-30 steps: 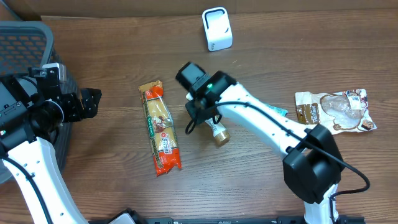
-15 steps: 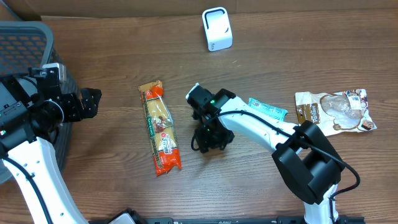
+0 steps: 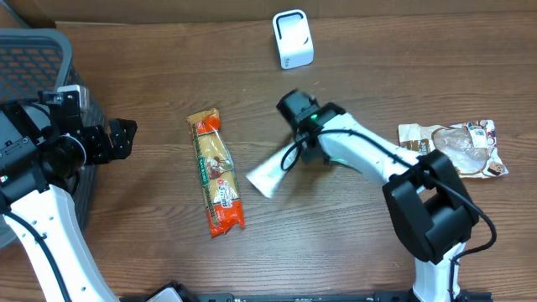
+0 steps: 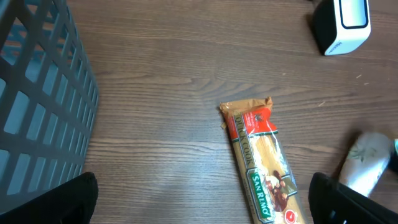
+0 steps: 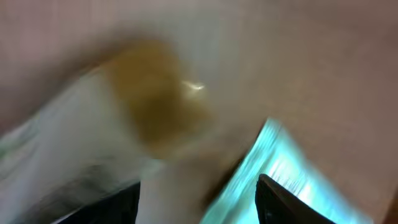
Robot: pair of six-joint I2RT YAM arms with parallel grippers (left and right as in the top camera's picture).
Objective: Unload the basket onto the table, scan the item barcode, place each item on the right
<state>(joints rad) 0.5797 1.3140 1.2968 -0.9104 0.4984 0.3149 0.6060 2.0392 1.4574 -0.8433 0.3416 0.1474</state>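
Two dark fingers [image 5: 277, 199] of the right gripper [image 3: 295, 158] show at the bottom of the right wrist view. They stand about halfway apart, with the white bottle [image 5: 81, 137] to the left of them. That whole view is smeared, so the exact contact points cannot be made out, but the jaws are not closed on the bottle's body. Its gold cap [image 5: 155, 93] points away from the camera, and a teal packet [image 5: 283, 158] lies just beside it on the right.

From overhead, the bottle [image 3: 267, 174] shows beside the gripper as a blurred white streak. It slants down and left toward the pasta packet [image 3: 216, 174] and stops short of touching it. Whether the bottle is clear of the table [image 3: 151, 75] cannot be told. It sits near the middle of the table, well apart from the white scanner [image 3: 293, 39] at the far edge.

The left gripper [image 3: 126, 138] has its jaws spread wide and holds nothing. In the left wrist view its fingertips [image 4: 81, 199] sit in the two bottom corners with wood and the pasta packet between them. It hangs just beside the grey mesh basket [image 3: 33, 50] at the left edge, well apart from the pasta packet.

A brown and white snack pouch [image 3: 453, 148] lies flat on the right side of the table, beyond the right arm.
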